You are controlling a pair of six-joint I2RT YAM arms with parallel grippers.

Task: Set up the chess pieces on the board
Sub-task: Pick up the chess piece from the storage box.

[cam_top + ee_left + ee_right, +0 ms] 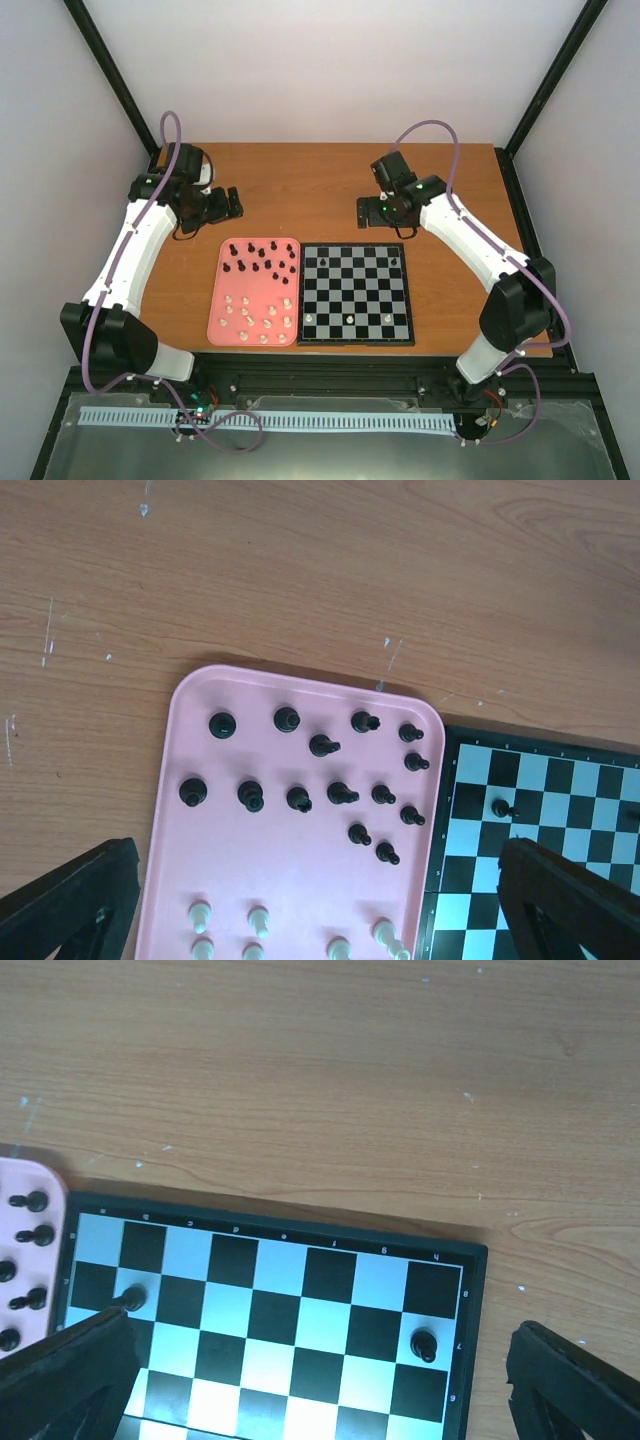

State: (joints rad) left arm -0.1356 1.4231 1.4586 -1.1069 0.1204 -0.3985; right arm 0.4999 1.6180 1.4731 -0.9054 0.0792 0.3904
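— Why are left tool (228, 205) and right tool (366, 212) wide, empty?
— Ready to pick, I judge: black pieces (299, 798) wait in the tray (300, 880) at the board (280, 1320)'s nine o'clock; few stand on squares.

Tabletop (300, 180): orange-brown wood grain, a few pale scuffs. Tray (213, 300): plain pink. Chessboard (355, 285): black-and-white chequered, thin black border. Black chess pieces (250, 796); cream-white chess pieces (200, 913). Arm links (130, 255): white, with black joints. Cables (430, 123): purple.
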